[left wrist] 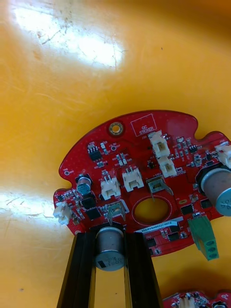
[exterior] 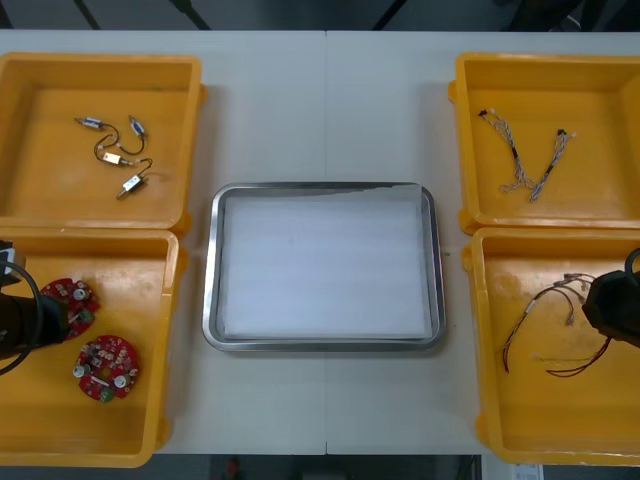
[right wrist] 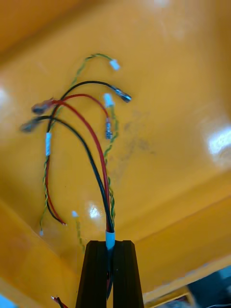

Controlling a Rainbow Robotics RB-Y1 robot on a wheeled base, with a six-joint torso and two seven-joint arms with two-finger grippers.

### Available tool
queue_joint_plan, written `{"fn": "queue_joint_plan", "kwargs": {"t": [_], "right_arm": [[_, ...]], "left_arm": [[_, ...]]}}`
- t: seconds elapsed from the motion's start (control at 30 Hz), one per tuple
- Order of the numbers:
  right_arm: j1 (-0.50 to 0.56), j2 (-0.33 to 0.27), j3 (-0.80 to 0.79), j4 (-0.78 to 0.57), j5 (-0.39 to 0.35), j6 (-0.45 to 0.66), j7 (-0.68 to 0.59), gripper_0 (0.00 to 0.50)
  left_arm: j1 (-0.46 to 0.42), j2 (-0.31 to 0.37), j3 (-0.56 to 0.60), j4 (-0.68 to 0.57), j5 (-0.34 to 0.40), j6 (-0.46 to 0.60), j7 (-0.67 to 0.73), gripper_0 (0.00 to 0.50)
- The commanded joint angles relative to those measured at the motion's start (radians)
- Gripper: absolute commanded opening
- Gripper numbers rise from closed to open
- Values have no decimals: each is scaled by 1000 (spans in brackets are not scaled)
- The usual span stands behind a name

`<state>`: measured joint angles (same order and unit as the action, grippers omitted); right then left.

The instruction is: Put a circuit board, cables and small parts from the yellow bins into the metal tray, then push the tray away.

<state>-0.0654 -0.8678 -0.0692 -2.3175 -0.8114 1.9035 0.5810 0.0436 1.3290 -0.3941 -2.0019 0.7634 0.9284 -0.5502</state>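
Left gripper [left wrist: 110, 238] clamps a silver cylinder [left wrist: 109, 248] on one circuit board [left wrist: 120, 144] of two; the second board [left wrist: 195, 299] is cut off beside its fingers. Right gripper [right wrist: 111, 245] pinches one cable bundle [right wrist: 96, 149], whose far ends are blurred.

Four bins [exterior: 60, 90], one tray [exterior: 212, 270], two boards [exterior: 107, 368], four small metal parts [exterior: 133, 184], two twisted cables [exterior: 505, 140], two red-black bundles [exterior: 545, 305].

the left pincer [left wrist: 109, 240] and the right pincer [right wrist: 110, 250] each have two long, flat, matte black fingers [left wrist: 81, 269] with squared tips, and the dark left arm [exterior: 20, 322] carries a thin black cable [exterior: 33, 292] curved over it.
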Motion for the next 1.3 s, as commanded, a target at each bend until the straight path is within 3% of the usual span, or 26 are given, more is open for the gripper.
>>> {"fn": "queue_joint_plan", "kwargs": {"t": [0.03, 0.43, 0.77, 1.07, 1.3], "right_arm": [[-71, -45, -52, -43, -49, 16, 129, 0], [-182, -77, -55, -42, -157, 16, 418, 0], [-232, -94, -55, -42, -181, 16, 685, 0], [-241, -105, -55, -43, -186, 16, 797, 0], [-241, -105, -55, -43, -184, 16, 795, 0]], "left_arm": [[-22, 76, 12, -8, 51, -10, -68, 0], [-22, 174, 98, -67, 217, 38, -183, 0], [-22, 176, 293, -116, 375, 248, -301, 0], [-30, 121, 492, -178, 534, 429, -323, 0], [-142, 68, 491, -228, 577, 544, -212, 0]]}}
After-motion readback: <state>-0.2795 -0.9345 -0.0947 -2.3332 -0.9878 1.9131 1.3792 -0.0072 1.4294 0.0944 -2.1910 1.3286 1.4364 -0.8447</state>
